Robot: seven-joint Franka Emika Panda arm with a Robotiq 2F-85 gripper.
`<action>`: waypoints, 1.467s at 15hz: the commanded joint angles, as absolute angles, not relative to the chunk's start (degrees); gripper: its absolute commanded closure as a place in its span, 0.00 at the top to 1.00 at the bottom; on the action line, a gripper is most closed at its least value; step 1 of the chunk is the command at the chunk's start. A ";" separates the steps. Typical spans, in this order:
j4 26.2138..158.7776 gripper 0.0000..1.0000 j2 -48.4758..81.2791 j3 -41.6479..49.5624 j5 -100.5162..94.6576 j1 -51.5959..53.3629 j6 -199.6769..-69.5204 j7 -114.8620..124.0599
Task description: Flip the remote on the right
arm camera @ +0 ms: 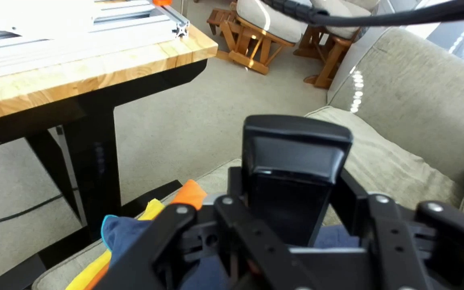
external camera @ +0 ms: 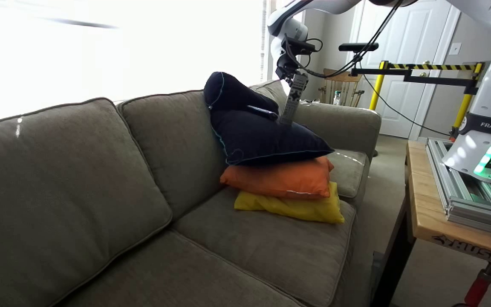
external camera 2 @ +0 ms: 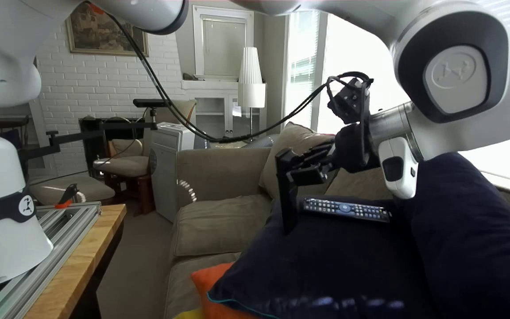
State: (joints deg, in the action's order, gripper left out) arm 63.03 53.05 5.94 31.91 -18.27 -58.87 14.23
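My gripper (arm camera: 292,187) is shut on a remote (arm camera: 286,209) by its sides. In an exterior view the gripper (external camera: 289,76) holds this remote (external camera: 293,100) steeply, with its grey button face toward that camera. In an exterior view the gripper (external camera 2: 308,170) shows the remote's dark back (external camera 2: 287,195). Its lower end is in front of the dark blue pillow (external camera 2: 326,261); I cannot tell whether they touch. A second remote (external camera 2: 347,209) lies buttons up on the pillow, beyond the held one. It also shows thinly in an exterior view (external camera: 263,112).
The dark blue pillow lies on an orange pillow (external camera: 279,179) and a yellow pillow (external camera: 292,207) on the couch (external camera: 228,256). Another dark pillow (external camera 2: 472,230) leans against the couch back. The robot's wooden table (external camera 2: 82,261) stands across a floor gap. Cables hang along the arm.
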 commanded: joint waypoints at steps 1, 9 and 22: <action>52.68 0.31 60.04 3.94 33.93 -20.30 -51.72 16.53; 38.27 0.31 68.82 3.08 33.99 -21.12 -49.63 18.61; 30.57 0.31 73.52 -0.19 34.31 -22.74 -54.50 29.69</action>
State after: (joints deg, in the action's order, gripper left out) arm 34.98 70.75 1.74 33.53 -21.59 -52.46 26.69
